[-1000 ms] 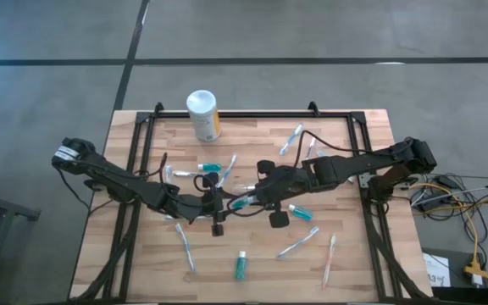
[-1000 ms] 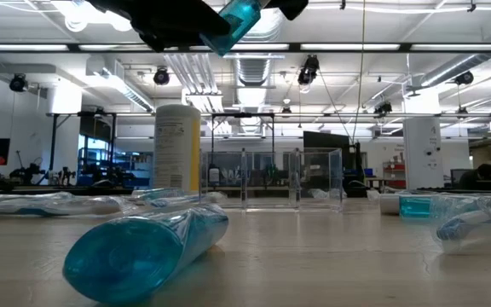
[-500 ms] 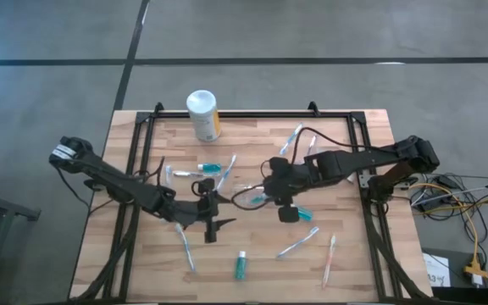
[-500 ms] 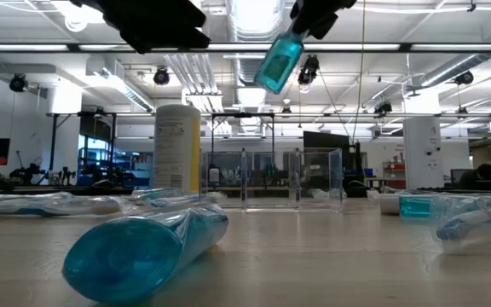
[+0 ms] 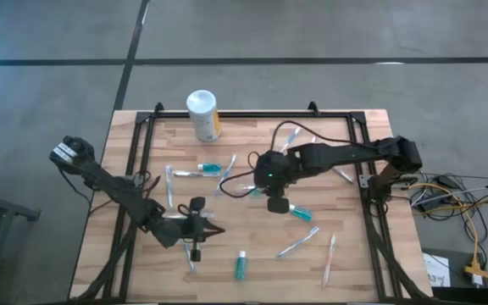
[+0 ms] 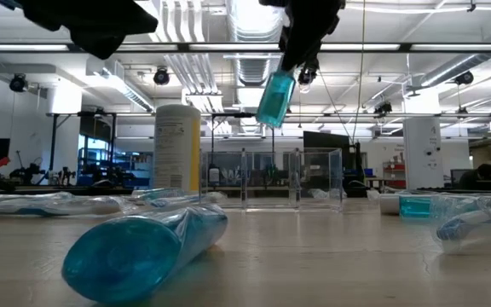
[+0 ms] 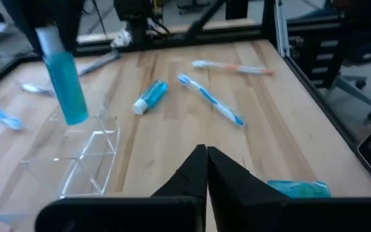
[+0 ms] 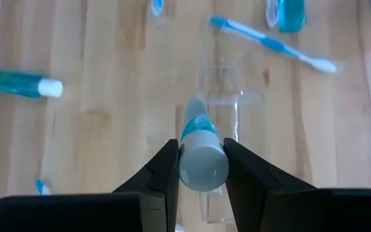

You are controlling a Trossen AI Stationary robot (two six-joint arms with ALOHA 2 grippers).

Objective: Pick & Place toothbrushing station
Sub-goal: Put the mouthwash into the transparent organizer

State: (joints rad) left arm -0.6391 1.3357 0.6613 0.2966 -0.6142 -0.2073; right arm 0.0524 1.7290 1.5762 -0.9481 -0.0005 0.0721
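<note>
Teal tube (image 8: 197, 138) is gripped at its white cap by the right end effector (image 8: 198, 169), hanging cap-up, apparently directly above the clear cup (image 8: 221, 109) at table (image 5: 346, 254) centre. At seven o'clock, the left end effector (image 7: 206, 169) is clenched, empty.

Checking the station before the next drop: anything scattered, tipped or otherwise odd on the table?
Yes. Toothbrushes and teal tubes lie loose all over the table, none upright. The clear cup is still empty. The right gripper holds a tube cap-up above it; the left gripper is shut and empty.
</note>
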